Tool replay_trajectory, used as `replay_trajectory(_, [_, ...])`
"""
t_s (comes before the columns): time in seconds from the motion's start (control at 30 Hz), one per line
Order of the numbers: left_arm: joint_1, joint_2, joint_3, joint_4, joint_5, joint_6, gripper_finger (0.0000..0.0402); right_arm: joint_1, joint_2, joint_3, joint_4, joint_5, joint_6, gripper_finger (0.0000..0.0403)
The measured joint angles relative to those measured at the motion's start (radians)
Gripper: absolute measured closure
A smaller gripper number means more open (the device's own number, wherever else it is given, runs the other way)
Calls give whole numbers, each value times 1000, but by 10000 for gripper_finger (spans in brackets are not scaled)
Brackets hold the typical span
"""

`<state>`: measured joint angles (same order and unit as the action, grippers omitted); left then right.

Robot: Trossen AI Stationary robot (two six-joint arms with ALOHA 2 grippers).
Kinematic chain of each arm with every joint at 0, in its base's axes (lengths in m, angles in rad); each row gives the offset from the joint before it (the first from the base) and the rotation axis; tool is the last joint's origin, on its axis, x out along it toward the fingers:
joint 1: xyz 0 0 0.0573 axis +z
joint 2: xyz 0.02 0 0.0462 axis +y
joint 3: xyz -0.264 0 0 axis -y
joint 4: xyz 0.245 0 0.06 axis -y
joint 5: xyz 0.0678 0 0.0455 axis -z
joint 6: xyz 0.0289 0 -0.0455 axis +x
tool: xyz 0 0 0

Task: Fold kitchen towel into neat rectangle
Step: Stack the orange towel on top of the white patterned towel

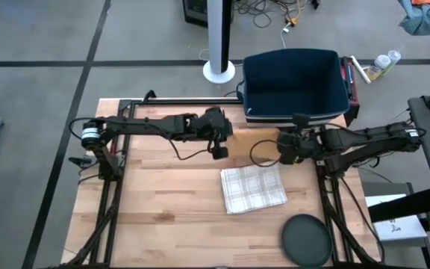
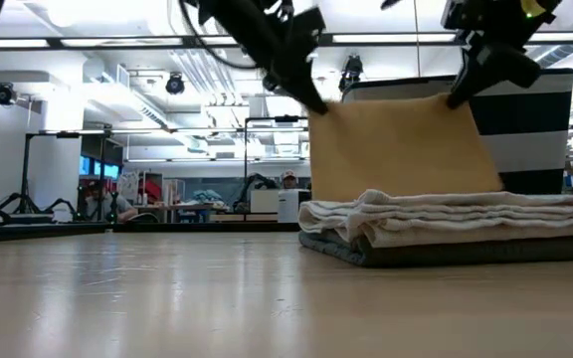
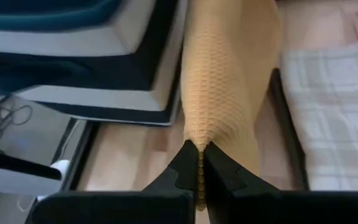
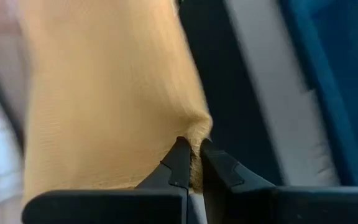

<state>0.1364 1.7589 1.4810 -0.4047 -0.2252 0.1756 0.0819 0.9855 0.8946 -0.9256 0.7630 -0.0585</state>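
A tan waffle-weave kitchen towel [image 2: 401, 149] hangs spread between my two grippers, over the table's far middle. My left gripper [image 2: 316, 104] is shut on its upper left corner and my right gripper [image 2: 458, 99] on its upper right corner. Its lower edge is hidden in the low view behind a folded white plaid towel [image 1: 254, 188]. That towel lies flat on a dark folded cloth on the table just in front of the tan one. In the high view my left gripper [image 1: 220, 152] and right gripper [image 1: 284, 149] stand side by side in front of a blue bin. My left gripper pinches the towel's upper left corner [image 3: 199, 142] between its two fingers, slanting down from the table's left. The cloth hangs below the fingers. My right gripper pinches the upper right corner [image 4: 194, 138], bunched, between its two fingers, slanting down from the table's right. The top edge runs nearly straight between the two holds.
A blue bin [image 1: 295, 82] stands at the table's far edge, right behind the hanging towel. A dark round plate [image 1: 306, 239] lies at the near right corner. Bare wood [image 1: 163, 202] spreads to the left of the folded plaid towel.
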Motion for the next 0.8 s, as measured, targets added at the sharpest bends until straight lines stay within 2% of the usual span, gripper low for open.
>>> replay_trajectory(0.13, [-1,-12,13,-22,-7,-19,401,-38,-15,-25,61,-31,-79,394])
replay_trajectory(0.27, [-14,-15,0,-20,31,-97,401,-56,-21,-66,140,-184,-179,394])
replay_trajectory(0.33, [-36,-15,-13,-40,25,-122,401,-56,-21,-73,173,-224,-214,394])
replay_trajectory(0.53, [-88,-32,-31,-64,21,-197,401,-56,-51,-78,174,-248,-302,394])
replay_trajectory(0.6, [-99,-34,-30,-69,16,-212,401,-56,-69,-78,181,-255,-316,394])
replay_trajectory(0.8, [-131,-33,-30,-92,15,-218,401,-56,-122,-87,175,-411,-243,394])
